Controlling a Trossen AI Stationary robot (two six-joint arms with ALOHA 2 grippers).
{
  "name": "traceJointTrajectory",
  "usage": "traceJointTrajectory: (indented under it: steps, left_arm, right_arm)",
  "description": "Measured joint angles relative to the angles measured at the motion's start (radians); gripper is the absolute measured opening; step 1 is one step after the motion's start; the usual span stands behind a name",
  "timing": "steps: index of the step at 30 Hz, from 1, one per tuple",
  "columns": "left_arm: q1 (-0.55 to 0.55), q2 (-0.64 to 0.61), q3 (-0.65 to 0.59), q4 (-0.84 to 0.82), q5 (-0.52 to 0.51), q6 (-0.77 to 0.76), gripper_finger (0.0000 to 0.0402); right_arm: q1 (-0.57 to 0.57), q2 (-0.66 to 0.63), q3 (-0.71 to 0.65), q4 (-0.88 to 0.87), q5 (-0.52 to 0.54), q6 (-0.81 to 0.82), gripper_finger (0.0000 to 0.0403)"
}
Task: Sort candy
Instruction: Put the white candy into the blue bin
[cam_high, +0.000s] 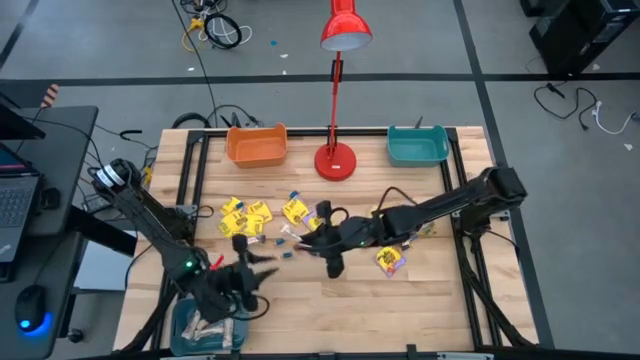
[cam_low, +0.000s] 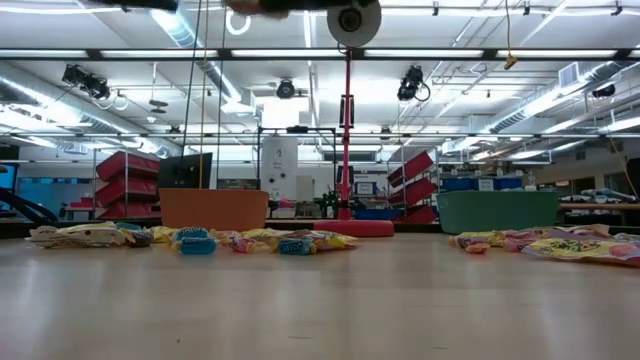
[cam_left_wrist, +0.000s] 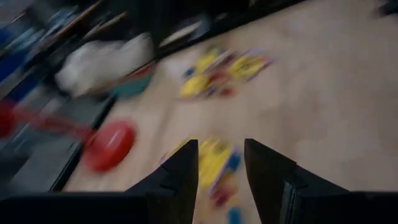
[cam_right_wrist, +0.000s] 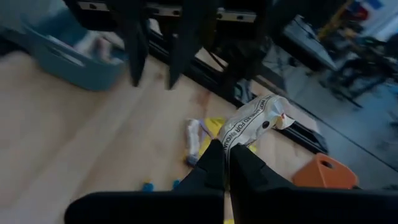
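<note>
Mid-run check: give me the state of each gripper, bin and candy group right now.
right gripper: shut on a pale candy wrapper, raised over the table.
left gripper: open, empty.
orange bin: upright, contents not visible.
teal bin: upright, contents not visible.
yellow candy packets: loose on table, unsorted.

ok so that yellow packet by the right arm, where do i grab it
Come straight down from above: the yellow packet lies flat on the table, close beside other candy, so probably pinch it across its width. The right gripper is shut on a pale bar.
</note>
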Motion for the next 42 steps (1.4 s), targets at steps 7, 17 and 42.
traceJointTrajectory:
  steps: [7, 17, 42]
  left_arm:
    - [0.101, 0.000, 0.001, 0.270, 0.239, 0.384, 0.0133]
    - [0.235, -0.060, -0.014, 0.313, 0.464, 0.495, 0.0133]
    - [0.457, -0.083, -0.040, 0.387, 0.661, 0.259, 0.0133]
  right_arm:
    - [0.036, -0.106, 0.000, -0.145, -0.097, 0.002, 0.0000]
    - [0.196, -0.157, 0.000, -0.346, 0.008, 0.064, 0.0000]
    - [0.242, -0.075, 0.000, -0.273, 0.377, -0.156, 0.0000]
